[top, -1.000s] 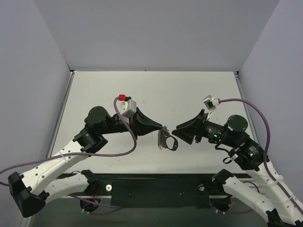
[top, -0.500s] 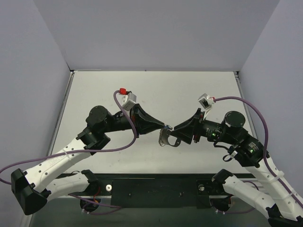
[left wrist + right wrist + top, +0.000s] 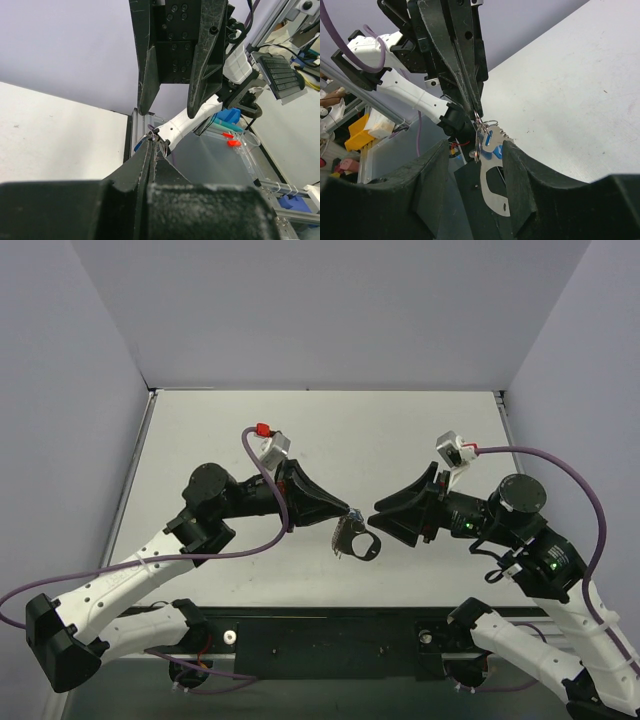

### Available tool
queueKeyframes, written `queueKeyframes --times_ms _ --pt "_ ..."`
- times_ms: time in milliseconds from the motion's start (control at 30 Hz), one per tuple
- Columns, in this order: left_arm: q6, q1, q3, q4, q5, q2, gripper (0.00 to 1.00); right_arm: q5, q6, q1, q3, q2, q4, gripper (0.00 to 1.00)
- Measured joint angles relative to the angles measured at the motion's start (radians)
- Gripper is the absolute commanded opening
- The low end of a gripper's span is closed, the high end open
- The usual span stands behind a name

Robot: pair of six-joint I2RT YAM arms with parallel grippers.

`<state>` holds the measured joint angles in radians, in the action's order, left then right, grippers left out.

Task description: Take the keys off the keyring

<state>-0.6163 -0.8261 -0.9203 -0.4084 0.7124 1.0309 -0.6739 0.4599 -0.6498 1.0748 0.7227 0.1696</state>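
Flat silver-grey oval metal keyring [image 3: 493,186] shown hanging at centre frame above white table [image 3: 400,430], suspended by short silver chain [image 3: 479,120] pinched in closed left gripper [image 3: 350,512]. Tiny blue-headed silver key [image 3: 488,140] lying against ring top, blade partly hidden. Right gripper [image 3: 380,524] partly open beside ring; contact not discernible.

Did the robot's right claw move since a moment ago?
Yes. The right gripper has moved up a little. The left gripper holds the keyring.
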Motion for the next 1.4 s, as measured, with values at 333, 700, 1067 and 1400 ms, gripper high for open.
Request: queueKeyframes --times_ms 333,700,1067,1400 --pt "-0.082 -0.003 0.0 -0.07 0.019 0.005 0.0 -0.023 -0.016 0.0 0.023 0.027 0.023 0.34" --pt "-0.142 -0.016 0.0 -0.113 0.025 0.025 0.0 -0.05 -0.016 0.0 0.057 0.054 0.029 0.27" --pt "-0.148 -0.026 0.0 -0.124 0.026 0.037 0.0 -0.064 -0.016 0.0 0.057 0.059 0.029 0.23" --pt "-0.146 -0.035 0.0 -0.124 0.025 0.041 0.0 -0.068 -0.015 0.0 0.057 0.061 0.029 0.01"
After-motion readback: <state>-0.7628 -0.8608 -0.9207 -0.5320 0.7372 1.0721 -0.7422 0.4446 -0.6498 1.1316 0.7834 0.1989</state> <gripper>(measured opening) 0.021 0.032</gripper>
